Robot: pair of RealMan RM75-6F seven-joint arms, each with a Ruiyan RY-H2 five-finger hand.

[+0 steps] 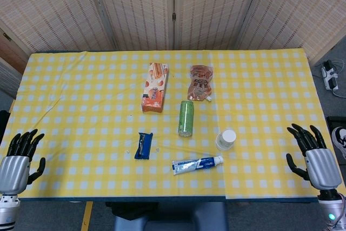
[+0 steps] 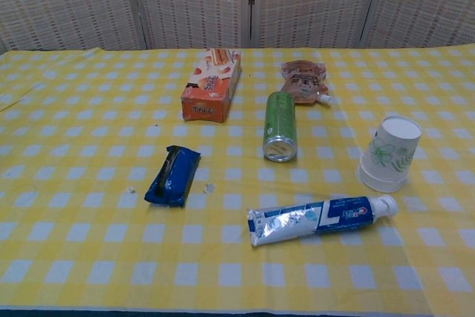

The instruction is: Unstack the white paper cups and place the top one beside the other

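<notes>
The white paper cups (image 1: 226, 139) stand stacked upside down on the yellow checked tablecloth, right of centre; in the chest view the stack (image 2: 389, 154) shows a green leaf print and a second rim at its base. My left hand (image 1: 19, 158) hovers at the table's near left corner, fingers spread, holding nothing. At the near right edge my right hand (image 1: 314, 156) is likewise spread and empty, well to the right of the cups. Neither hand appears in the chest view.
A toothpaste tube (image 1: 197, 164) lies just in front of the cups. A green can (image 1: 186, 118) lies on its side to their left, a blue snack wrapper (image 1: 143, 145) further left. An orange biscuit box (image 1: 155, 94) and a brown pouch (image 1: 200, 82) sit farther back.
</notes>
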